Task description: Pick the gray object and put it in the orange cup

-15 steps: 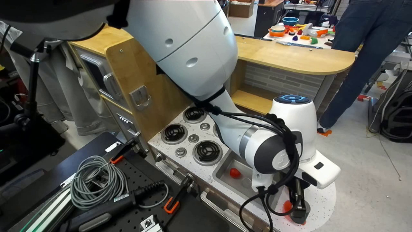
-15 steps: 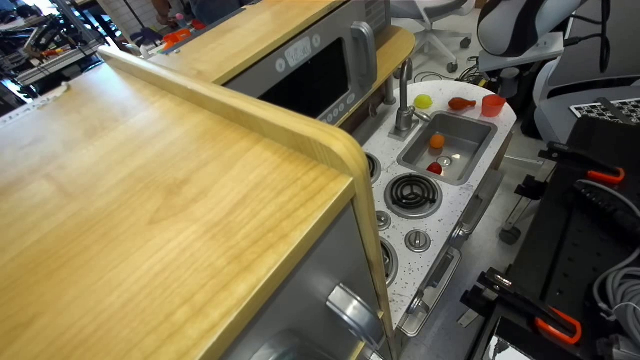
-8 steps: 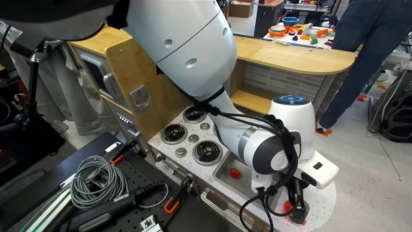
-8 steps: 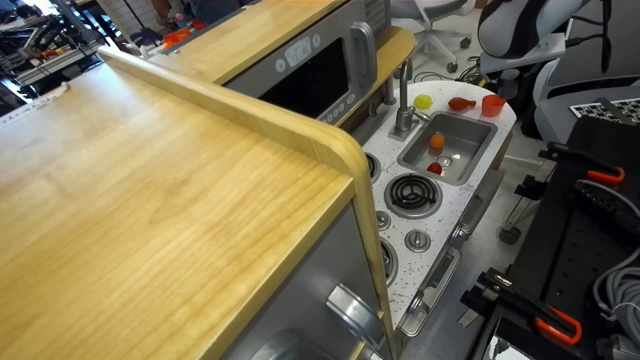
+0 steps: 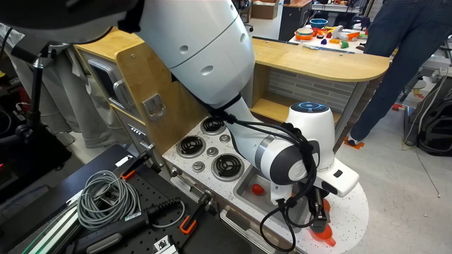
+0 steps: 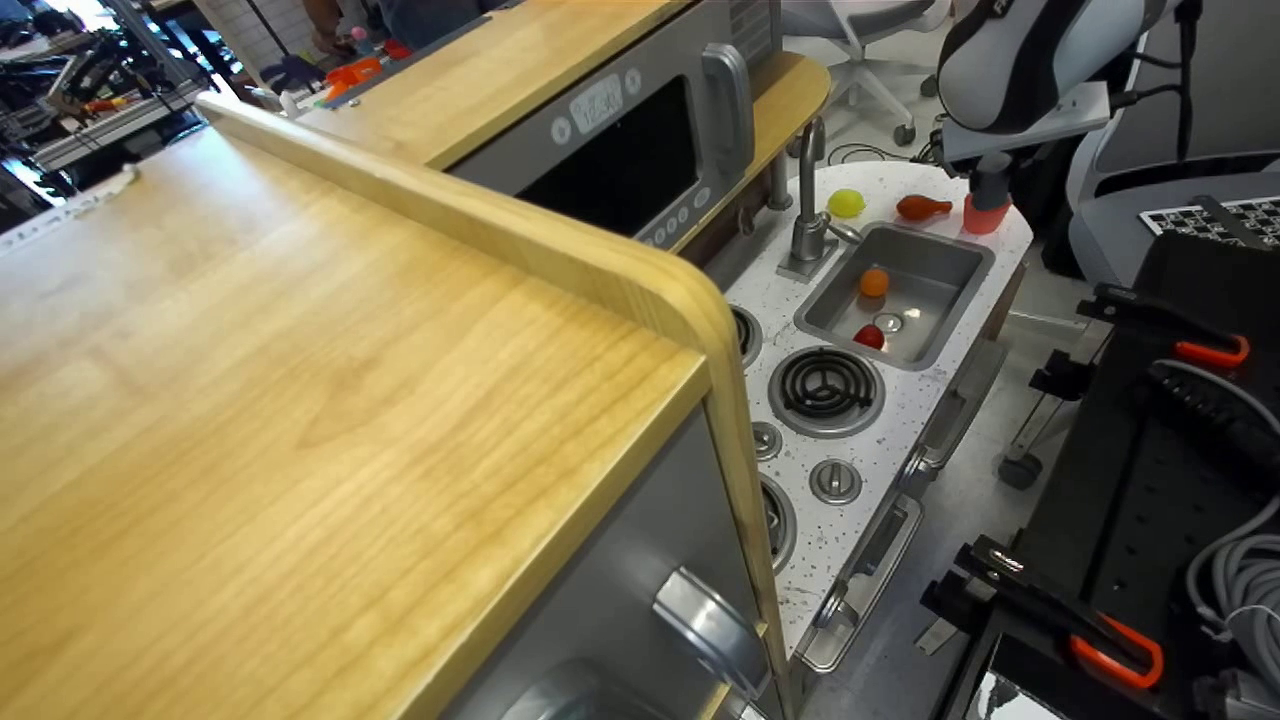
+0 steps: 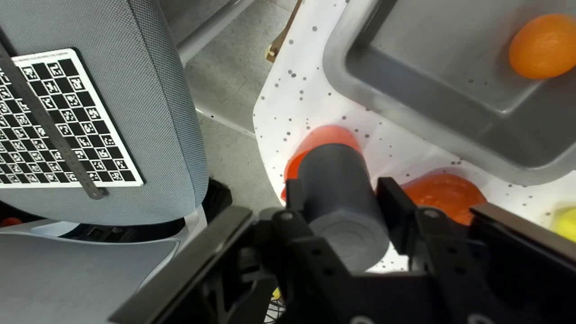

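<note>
Had gray obj. (image 7: pixel 344 211) grasped in tool (image 7: pixel 341 191), clamped from both sides. Held it abt. upright at orange cup (image 6: pixel 985 219), nr. rounded end edge of white speckled surface (image 5: pixel 353 208), twd. long edge opp. faucet (image 6: pixel 808 240). In an ext. view & wrist view, saw low end of gray obj. overlap orange cup; couldn't tell if inside rim, touching or just above. Saw reddish drumstick-shaped toy (image 6: pixel 922 207) just beside orange cup, along same end edge. Found yellow toy (image 6: pixel 846 203) farther along, twd. faucet-side long edge. Noted gray sink (image 6: pixel 930 290) set in surface btwn rounded end & burner (image 6: pixel 826 385), w/ orange ball (image 7: pixel 544 47) & red piece (image 6: pixel 869 337) lying in it, apart from e/o. Spotted checked b/w board (image 7: pixel 99 144) w/ ruler (image 7: pixel 51 130) across it on gray chair (image 7: pixel 162 135), off surface, past rounded end edge. Had white arm (image 5: pixel 213 46) over that end, w/ black cables (image 5: pixel 311 165) looped below.
</note>
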Motion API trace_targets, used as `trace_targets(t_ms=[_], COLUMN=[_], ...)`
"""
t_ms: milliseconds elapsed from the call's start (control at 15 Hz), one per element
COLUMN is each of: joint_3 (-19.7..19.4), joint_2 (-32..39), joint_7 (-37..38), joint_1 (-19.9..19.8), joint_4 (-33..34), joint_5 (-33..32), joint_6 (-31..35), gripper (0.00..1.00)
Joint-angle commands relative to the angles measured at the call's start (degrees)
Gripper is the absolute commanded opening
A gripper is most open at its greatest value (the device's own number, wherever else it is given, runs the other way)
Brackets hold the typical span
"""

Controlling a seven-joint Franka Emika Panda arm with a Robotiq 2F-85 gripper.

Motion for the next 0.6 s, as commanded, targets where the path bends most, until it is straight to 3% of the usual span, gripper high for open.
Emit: trace_targets(t_ms=[0,533], joint_3=[0.9,0.9], joint_2=[0.3,1.1], joint_7=[-2.8,-4.2], joint_1=[-0.8,-1.5], joint_4=[0.1,1.3], joint_5=[1.3,2.1], joint_6=[2.3,1.6], gripper=[0.2,0.2])
